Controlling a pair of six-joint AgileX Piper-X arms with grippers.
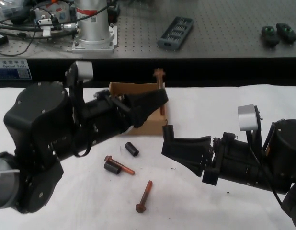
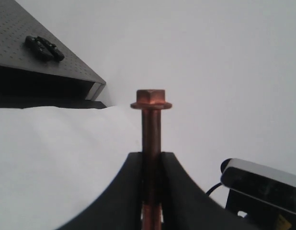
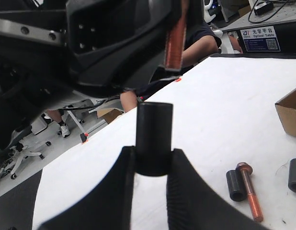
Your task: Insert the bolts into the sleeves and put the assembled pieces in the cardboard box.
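Note:
My left gripper (image 1: pixel 160 99) is shut on a copper bolt (image 1: pixel 159 84) held upright, head up, in front of the cardboard box (image 1: pixel 120 89). In the left wrist view the bolt (image 2: pixel 151 124) stands between the fingers (image 2: pixel 176 187). Lower and to the right, my right gripper (image 1: pixel 167 132) is shut on a black sleeve (image 3: pixel 154 129) that points up toward the bolt's lower end (image 3: pixel 176 43), a short gap below it. On the white cloth lie a loose sleeve (image 1: pixel 132 149), a bolt (image 1: pixel 123 167) with a sleeve (image 1: pixel 111 167) against it, and another bolt (image 1: pixel 144 196).
A perforated bench at the back carries a black tray (image 1: pixel 176 31), two small black parts (image 1: pixel 278 33) and a metal post base (image 1: pixel 94 26). The box's corner (image 3: pixel 289 112) and the paired bolt (image 3: pixel 250 194) and sleeve (image 3: pixel 235 185) appear in the right wrist view.

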